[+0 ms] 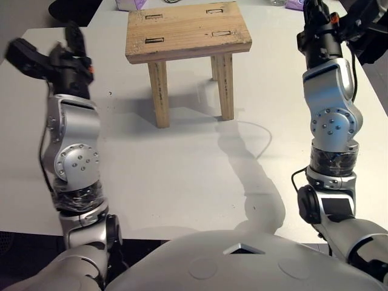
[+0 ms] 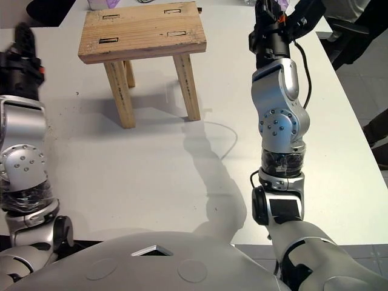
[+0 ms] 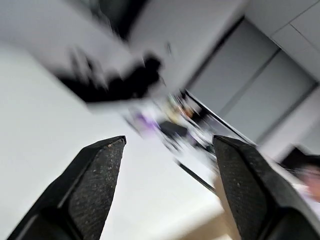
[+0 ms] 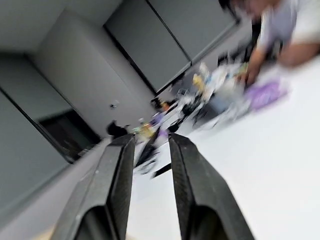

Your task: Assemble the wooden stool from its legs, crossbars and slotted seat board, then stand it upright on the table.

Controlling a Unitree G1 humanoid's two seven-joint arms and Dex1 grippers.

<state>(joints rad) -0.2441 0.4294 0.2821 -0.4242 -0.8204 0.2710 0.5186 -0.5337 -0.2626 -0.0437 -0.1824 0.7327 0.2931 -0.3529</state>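
The wooden stool (image 1: 188, 30) stands upright on its legs at the far middle of the white table (image 1: 182, 188), slotted seat board on top. My left gripper (image 1: 48, 45) hovers to the stool's left, well apart from it. In the left wrist view its fingers (image 3: 95, 180) are spread wide with nothing between them. My right gripper (image 4: 151, 137) is raised to the stool's right, pointing away over the table's far side. A narrow gap separates its fingers (image 4: 192, 185), and nothing is held.
The thin shadow of my arm's cable (image 1: 262, 134) loops on the table in front of the stool's right leg. Purple items (image 1: 130, 5) lie at the far edge behind the stool. A person leans over the far side in the right wrist view.
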